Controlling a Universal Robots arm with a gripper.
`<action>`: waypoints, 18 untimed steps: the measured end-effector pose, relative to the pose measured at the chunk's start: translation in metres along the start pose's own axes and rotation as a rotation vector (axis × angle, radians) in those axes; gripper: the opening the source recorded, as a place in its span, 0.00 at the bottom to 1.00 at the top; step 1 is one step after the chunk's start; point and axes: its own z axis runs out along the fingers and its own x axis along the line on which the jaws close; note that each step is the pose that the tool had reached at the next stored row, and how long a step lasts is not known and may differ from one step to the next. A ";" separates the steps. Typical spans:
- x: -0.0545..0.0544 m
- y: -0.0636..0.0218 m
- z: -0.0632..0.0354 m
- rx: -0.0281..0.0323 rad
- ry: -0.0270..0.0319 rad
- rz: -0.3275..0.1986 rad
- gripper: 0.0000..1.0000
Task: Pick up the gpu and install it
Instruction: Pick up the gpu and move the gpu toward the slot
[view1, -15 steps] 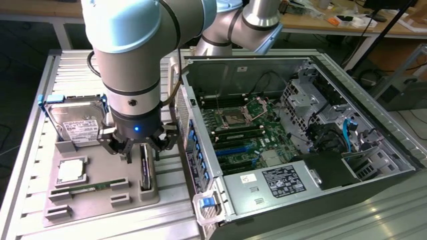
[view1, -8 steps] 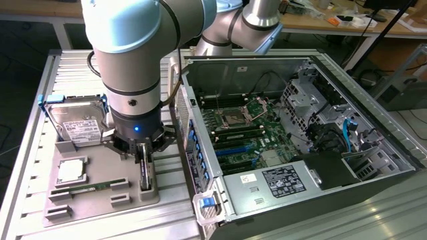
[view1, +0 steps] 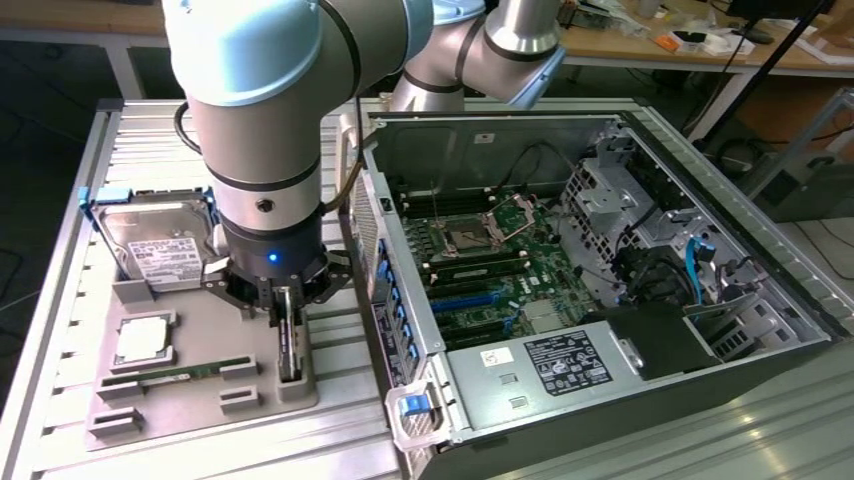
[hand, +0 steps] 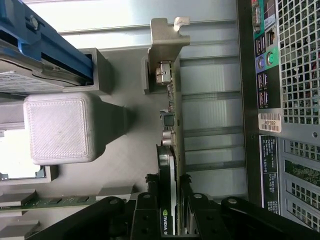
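The open computer case stands just beside the gripper, on the exterior view's right, and the grey parts tray lies directly beneath it. The gpu stands on edge in the tray's slot, between the fingers. They are drawn in narrow, one against each face of the card.

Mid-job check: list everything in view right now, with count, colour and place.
gpu: one, dark with silver bracket, standing on edge in the fixture tray
fixture tray: one, grey, on table, exterior view's left
hard drive: one, silver, white label, in tray
CPU: one, silver, in tray
memory stick: one, green, in tray
computer case: one, grey, open, exterior view's right
motherboard: one, green, inside case
table: one, silver slats
arm: one, silver-blue, above tray
gripper: one, black, down over gpu
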 end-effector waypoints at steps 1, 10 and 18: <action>0.000 0.0000 0.0000 0.0000 0.0000 0.000 0.27; 0.000 0.0000 0.0000 -0.0002 -0.0002 0.000 0.27; 0.000 0.0001 -0.0028 0.0000 0.0000 0.000 0.27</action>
